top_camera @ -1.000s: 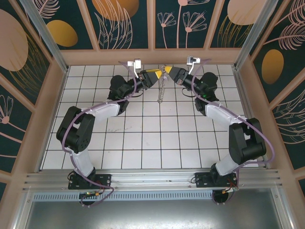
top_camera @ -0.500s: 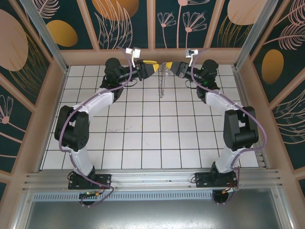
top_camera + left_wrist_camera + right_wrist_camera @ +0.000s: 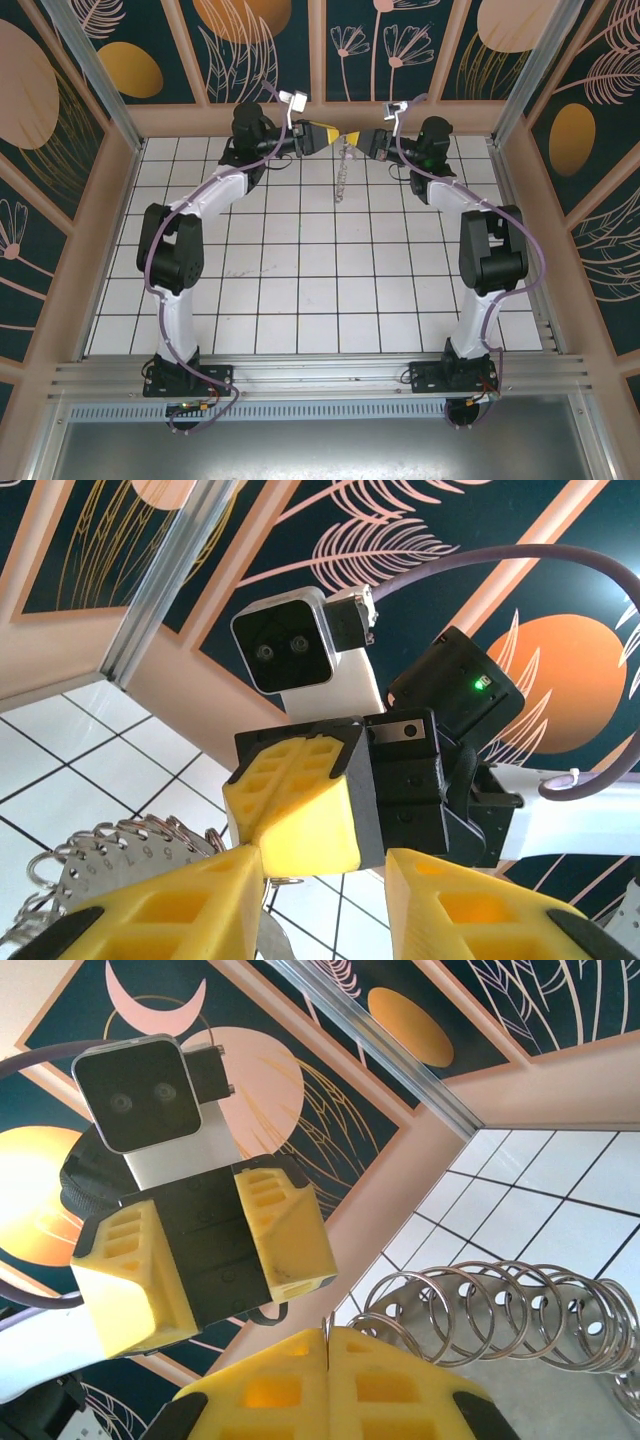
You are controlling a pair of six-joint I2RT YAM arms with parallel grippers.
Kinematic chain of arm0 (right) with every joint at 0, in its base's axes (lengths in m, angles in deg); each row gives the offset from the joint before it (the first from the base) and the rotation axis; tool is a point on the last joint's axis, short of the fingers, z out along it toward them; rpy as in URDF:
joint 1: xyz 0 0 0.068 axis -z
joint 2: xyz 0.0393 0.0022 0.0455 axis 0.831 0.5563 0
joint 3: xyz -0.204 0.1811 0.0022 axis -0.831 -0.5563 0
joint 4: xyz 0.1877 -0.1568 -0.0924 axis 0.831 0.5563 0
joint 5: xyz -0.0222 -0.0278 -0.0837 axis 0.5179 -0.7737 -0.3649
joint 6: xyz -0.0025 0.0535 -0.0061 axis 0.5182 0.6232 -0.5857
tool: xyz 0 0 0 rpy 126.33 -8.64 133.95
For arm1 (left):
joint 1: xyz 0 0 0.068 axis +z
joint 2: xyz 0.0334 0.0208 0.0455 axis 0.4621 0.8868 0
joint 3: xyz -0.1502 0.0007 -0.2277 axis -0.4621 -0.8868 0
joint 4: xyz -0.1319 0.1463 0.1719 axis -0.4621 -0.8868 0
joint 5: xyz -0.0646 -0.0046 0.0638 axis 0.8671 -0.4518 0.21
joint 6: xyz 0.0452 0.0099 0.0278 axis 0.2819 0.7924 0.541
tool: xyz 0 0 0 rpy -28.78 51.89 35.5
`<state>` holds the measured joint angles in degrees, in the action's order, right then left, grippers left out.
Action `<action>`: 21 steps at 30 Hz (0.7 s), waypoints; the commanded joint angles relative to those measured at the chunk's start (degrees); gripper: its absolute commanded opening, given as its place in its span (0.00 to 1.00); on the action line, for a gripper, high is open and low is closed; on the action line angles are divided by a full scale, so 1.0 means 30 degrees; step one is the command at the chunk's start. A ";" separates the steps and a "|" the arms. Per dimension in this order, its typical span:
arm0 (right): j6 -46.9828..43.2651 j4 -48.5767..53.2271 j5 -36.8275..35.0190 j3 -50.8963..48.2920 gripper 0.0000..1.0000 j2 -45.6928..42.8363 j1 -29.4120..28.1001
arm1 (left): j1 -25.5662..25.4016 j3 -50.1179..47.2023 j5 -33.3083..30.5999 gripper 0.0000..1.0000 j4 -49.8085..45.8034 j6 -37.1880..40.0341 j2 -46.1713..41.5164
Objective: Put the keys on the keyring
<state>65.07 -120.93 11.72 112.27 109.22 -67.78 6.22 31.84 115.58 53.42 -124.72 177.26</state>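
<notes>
Both arms are pulling back toward the bench's (image 3: 300,290) far edge, the right gripper (image 3: 365,142) clenching the keyring (image 3: 343,170) dangling between them, the left gripper (image 3: 330,135) waiting released beside it, so threading probably remains unfinished.

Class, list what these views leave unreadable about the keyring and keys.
- Top view: the keyring, hanging at the right gripper, is too small to show any key on it.
- Right wrist view: it runs off the right edge; the pinched part is hidden between shut fingers.
- Left wrist view: a finger of the left gripper covers part of it.
</notes>
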 commanded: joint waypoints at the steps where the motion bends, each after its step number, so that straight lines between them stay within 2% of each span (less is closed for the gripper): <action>1: 0.0524 -0.1613 0.0444 0.0858 0.00 0.0084 0.0148 | 0.0156 0.1144 0.0579 0.37 -0.0467 -0.0121 0.0615; 21: 0.0995 -0.2192 0.0253 0.0801 0.00 -0.0062 0.0104 | 0.0142 0.1652 0.1220 0.34 0.1060 -0.2058 0.1901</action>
<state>67.48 -123.31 11.68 112.29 109.31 -67.75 6.22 35.05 117.73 53.20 -129.13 182.23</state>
